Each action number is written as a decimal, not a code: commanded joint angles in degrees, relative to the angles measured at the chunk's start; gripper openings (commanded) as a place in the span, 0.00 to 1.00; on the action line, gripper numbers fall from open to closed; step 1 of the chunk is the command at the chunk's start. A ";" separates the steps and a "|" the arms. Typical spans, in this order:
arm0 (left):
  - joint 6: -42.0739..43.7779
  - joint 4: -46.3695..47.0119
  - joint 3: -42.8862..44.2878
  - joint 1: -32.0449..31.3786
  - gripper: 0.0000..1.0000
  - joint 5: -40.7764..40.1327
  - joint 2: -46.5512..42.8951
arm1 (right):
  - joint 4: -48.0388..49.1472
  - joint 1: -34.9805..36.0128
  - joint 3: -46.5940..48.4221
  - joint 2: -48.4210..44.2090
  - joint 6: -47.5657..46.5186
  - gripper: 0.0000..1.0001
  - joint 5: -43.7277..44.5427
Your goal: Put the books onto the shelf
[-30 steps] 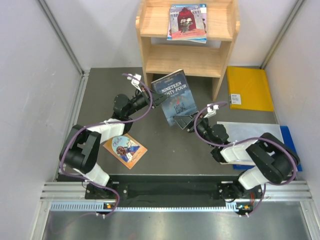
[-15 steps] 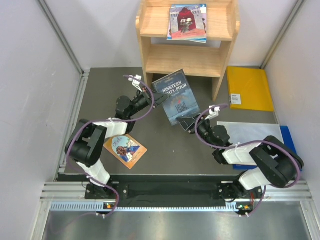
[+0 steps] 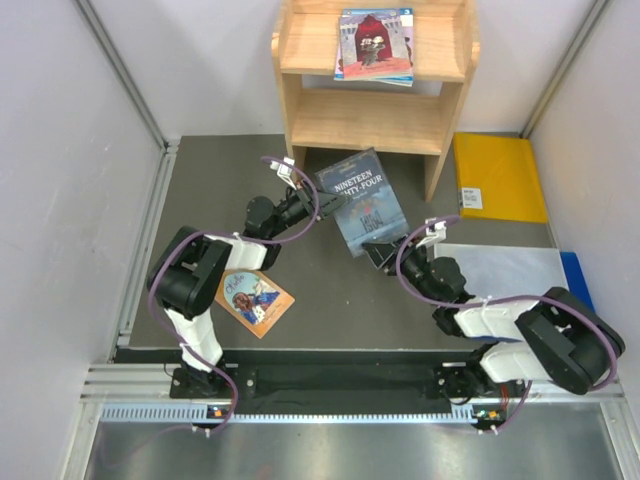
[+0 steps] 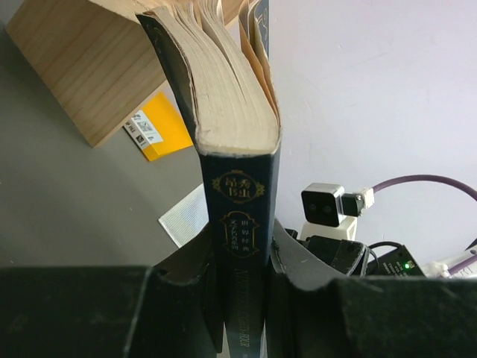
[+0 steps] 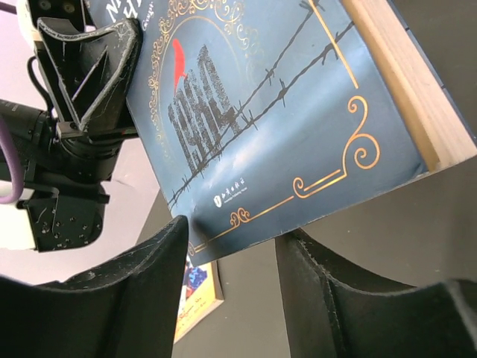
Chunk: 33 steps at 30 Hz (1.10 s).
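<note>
Top external: dark blue paperback (image 3: 362,200) held tilted off the matte grey tabletop (image 3: 320,300), just at 6 o'clock of the pale wooden shelf (image 3: 375,120). Left gripper (image 3: 328,206) jaws pinch its spine at 9 o'clock. Right gripper (image 3: 378,248) jaws flank its glossy lower corner; cannot tell if they grip.

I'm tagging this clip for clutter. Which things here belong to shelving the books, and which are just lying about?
Job: dark blue book, orange book, yellow book, books on the top tier, wooden shelf.
Lying about: clear sheet.
</note>
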 commanded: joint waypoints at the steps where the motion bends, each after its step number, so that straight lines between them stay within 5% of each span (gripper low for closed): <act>1: 0.81 6.43 1.29 -3.33 0.00 4.17 2.21 | 35.79 1.11 3.77 -5.10 -1.24 0.48 -4.33; 13: -2.00 8.27 1.73 -5.62 0.00 9.71 5.02 | 35.61 0.85 3.34 -8.27 -3.00 0.63 -5.91; 23: -10.44 18.02 2.08 -6.41 0.00 12.61 5.38 | 35.52 0.41 2.37 -8.45 -2.92 0.66 -5.12; 33: -12.29 13.03 5.33 -6.41 0.00 13.66 -1.83 | 35.61 0.06 0.61 -5.19 -1.42 0.67 -3.54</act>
